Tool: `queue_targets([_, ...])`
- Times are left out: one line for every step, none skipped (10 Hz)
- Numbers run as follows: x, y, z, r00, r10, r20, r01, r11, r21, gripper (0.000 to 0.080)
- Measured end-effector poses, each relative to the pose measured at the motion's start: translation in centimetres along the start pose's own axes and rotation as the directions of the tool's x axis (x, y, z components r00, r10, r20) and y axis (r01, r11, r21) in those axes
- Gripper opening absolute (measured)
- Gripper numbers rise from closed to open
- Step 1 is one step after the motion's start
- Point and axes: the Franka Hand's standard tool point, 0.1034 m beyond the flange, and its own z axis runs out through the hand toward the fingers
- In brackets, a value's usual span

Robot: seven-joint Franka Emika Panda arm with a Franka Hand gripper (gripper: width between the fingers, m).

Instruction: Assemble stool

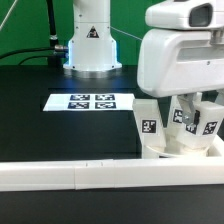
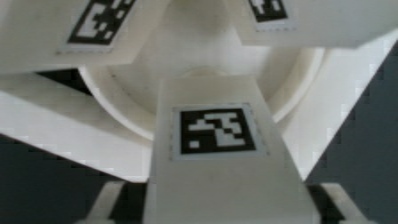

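Note:
The white round seat [image 1: 172,150] lies at the exterior view's right, against the rail, with three white tagged legs standing up from it. My gripper [image 1: 192,112] is right above them, shut on the right-hand leg [image 1: 184,118]. In the wrist view that leg [image 2: 221,130] runs from between my fingers [image 2: 111,203] into the seat's [image 2: 121,92] round hollow, its tag facing the camera. My gripper [image 2: 219,206] holds the leg's near end. Two other legs [image 2: 96,24] [image 2: 270,14] stand on the seat's far side. The joint between leg and seat is hidden.
The marker board [image 1: 90,101] lies flat on the black table in the middle. A long white border rail [image 1: 60,176] runs along the front, touching the seat. The arm's base [image 1: 90,40] stands at the back.

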Motion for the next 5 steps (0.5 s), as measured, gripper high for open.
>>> queue_targets([0.0,-0.23,0.05,0.982,0.187,-0.002,-0.187,0.982,0.0,0.0334])
queue_targets([-0.07,-0.18,0.09,0.936,0.351,-0.002,-0.351,0.936,-0.002,0.0335])
queue_targets([-0.12,0.12,0.14,0.849,0.528,0.004,-0.528,0.849,0.005,0.0335])
queue_targets([-0.15,0.37,0.15,0.773,0.634,0.011,-0.634,0.773,0.014,0.0335])
queue_targets([-0.21,0.5,0.2,0.724,0.689,0.018,-0.689,0.724,0.019,0.0335])
